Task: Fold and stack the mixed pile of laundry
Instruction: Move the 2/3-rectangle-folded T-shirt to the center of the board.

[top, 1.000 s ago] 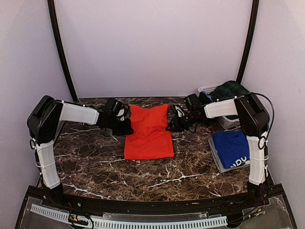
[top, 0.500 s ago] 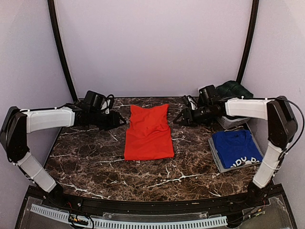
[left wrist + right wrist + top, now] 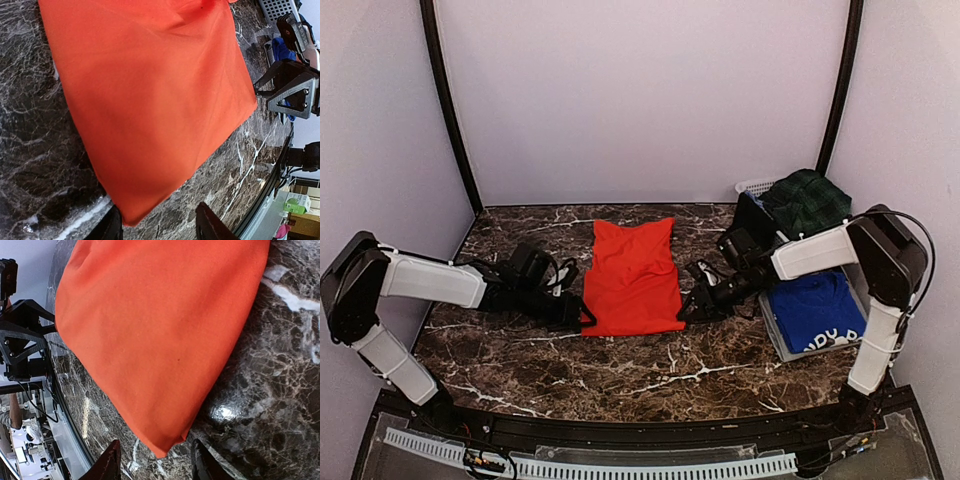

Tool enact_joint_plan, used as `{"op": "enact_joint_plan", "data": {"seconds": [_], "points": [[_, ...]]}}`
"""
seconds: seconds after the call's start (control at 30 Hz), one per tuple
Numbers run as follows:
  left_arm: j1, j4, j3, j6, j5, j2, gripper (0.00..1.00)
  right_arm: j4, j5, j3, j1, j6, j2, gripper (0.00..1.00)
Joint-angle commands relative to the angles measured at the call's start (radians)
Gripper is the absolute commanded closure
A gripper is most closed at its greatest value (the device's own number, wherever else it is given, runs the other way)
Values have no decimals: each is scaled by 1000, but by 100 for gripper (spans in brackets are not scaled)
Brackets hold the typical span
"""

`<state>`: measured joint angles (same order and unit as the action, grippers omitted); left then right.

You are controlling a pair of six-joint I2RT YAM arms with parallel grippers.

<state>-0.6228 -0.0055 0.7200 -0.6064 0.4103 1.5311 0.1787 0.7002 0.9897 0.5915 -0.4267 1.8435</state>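
Note:
The red-orange T-shirt (image 3: pixel 632 277) lies folded into a long rectangle on the marble table. My left gripper (image 3: pixel 582 318) is open at its near left corner, which sits between the fingers in the left wrist view (image 3: pixel 125 217). My right gripper (image 3: pixel 688 310) is open at the near right corner, seen between the fingers in the right wrist view (image 3: pixel 162 450). Neither holds cloth. The royal blue T-shirt (image 3: pixel 812 310) lies folded on the grey tray (image 3: pixel 772 332). The green tartan skirt (image 3: pixel 808 198) is heaped in the white basket (image 3: pixel 756 187).
The basket and tray stand along the right side, close to my right arm. Dark marble table (image 3: pixel 520 350) extends in front of the shirt. The enclosure's walls and black posts bound the back and sides.
Both grippers have moved from beside the shirt's middle toward me, down to its near corners. The shirt lies as before.

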Motion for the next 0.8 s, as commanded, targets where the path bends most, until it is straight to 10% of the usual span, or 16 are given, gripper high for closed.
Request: {"op": "enact_joint_plan", "data": {"seconds": [0.0, 0.57, 0.77], "points": [[-21, 93, -20, -31, 31, 39, 52, -62, 5, 6, 13, -7, 43, 57], [-25, 15, -79, -50, -69, -57, 49, -105, 11, -25, 22, -12, 89, 96], [-26, 99, -68, -43, 7, 57, 65, -92, 20, -30, 23, -18, 67, 100]]}}
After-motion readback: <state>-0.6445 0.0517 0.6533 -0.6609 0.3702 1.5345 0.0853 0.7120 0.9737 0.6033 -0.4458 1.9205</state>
